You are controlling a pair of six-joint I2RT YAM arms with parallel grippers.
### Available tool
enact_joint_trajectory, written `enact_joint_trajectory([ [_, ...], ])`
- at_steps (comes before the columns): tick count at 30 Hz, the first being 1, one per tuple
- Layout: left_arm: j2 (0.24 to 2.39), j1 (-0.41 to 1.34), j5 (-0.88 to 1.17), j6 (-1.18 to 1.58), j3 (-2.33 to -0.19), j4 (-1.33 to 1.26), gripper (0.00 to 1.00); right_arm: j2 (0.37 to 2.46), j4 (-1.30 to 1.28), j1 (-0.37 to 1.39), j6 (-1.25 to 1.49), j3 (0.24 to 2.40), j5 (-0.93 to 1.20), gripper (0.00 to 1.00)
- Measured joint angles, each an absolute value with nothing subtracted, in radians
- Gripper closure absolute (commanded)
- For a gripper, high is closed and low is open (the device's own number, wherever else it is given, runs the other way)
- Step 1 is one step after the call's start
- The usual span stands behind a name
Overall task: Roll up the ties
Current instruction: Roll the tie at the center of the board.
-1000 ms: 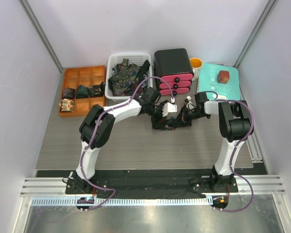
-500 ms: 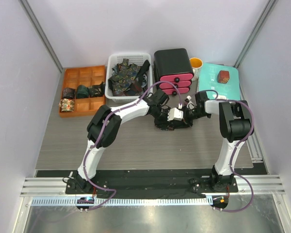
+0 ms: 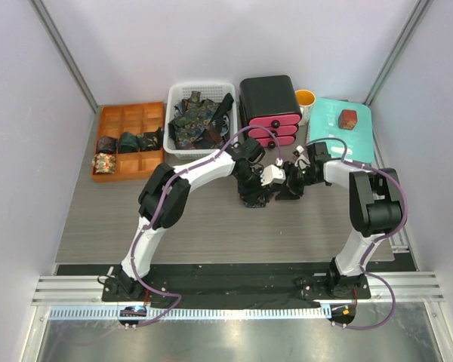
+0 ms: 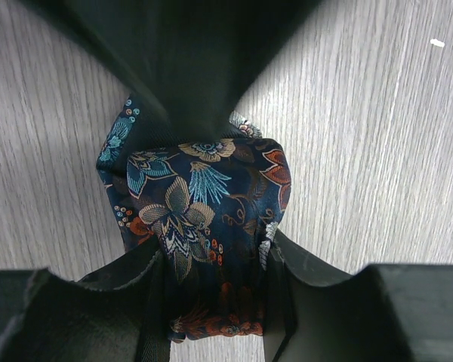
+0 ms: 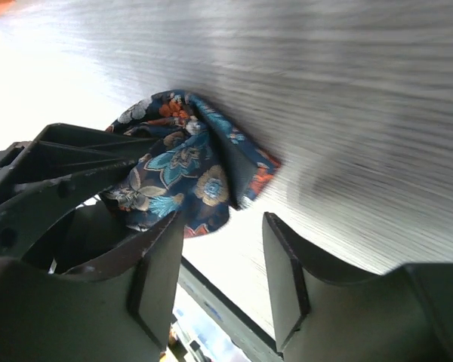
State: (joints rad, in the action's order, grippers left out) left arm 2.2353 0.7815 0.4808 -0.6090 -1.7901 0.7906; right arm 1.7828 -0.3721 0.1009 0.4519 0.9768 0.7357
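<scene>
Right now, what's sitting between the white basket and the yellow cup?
A black box with pink drawers sits between the white basket and the yellow cup. You can see it in the top view.

Overhead view from the near edge; wrist cameras close (both on the tie (image 4: 204,219))

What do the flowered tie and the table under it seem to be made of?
The tie looks like woven fabric, perhaps silk or polyester: soft folds, slight sheen, floral pattern. The table looks like matte grey wood-grain laminate: fine parallel streaks; real wood cannot be excluded.
</scene>
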Motion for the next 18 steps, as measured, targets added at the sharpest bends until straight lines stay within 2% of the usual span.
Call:
enact_joint_trajectory([
  [7,2.236,0.780,0.480,-0.588,-1.786,0.784,0.80,1.794,-0.232,0.186,0.546,0.947,0.748,0.48],
  [10,2.236,0.778,0.480,-0.583,-1.783,0.779,0.76,1.802,-0.197,0.189,0.561,0.938,0.760,0.65],
  [11,2.234,0.778,0.480,-0.583,-1.781,0.776,0.75,1.807,-0.186,0.189,0.570,0.936,0.772,0.77],
  [13,2.231,0.778,0.480,-0.583,-1.774,0.769,0.70,1.815,-0.169,0.189,0.581,0.936,0.790,0.88],
  [14,2.228,0.778,0.479,-0.583,-1.770,0.766,0.65,1.819,-0.163,0.189,0.579,0.937,0.794,0.97],
  [18,2.215,0.775,0.483,-0.583,-1.745,0.739,0.51,1.831,-0.163,0.187,0.571,0.939,0.797,0.98],
])
